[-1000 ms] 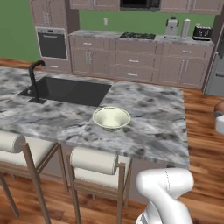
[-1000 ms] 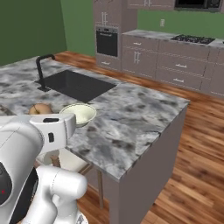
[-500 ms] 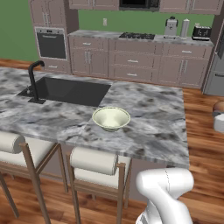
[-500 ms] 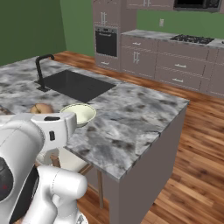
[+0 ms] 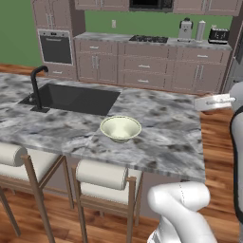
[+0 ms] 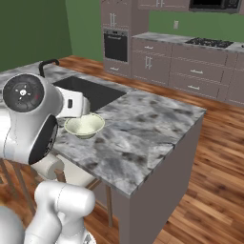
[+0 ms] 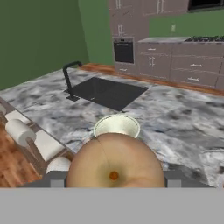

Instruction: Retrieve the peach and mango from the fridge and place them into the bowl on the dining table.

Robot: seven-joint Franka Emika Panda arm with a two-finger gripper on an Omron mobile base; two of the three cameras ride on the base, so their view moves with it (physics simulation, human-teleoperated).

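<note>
A round orange peach (image 7: 114,162) sits right in front of the hand camera, gripped between my gripper (image 7: 114,183) fingers, whose grey tips (image 7: 57,182) show at both its sides. Beyond it the cream bowl (image 7: 117,126) stands empty on the marbled dining table (image 7: 188,122). The bowl (image 5: 120,127) (image 6: 85,126) is near the table's front edge, and my arm (image 6: 28,119) hangs over the stool side of it. A grey strip of the fridge (image 5: 237,61) shows at the far right. The mango is out of view.
A dark sink with a black faucet (image 5: 37,88) is set in the table (image 5: 166,137) left of the bowl. Two padded stools (image 5: 102,175) stand against the front edge. Brown cabinets, an oven (image 5: 56,47) and a stove line the back wall.
The bowl and table hold their places in both base views. My arm has swung up, and its white links now show at the right edge of the left base view.
</note>
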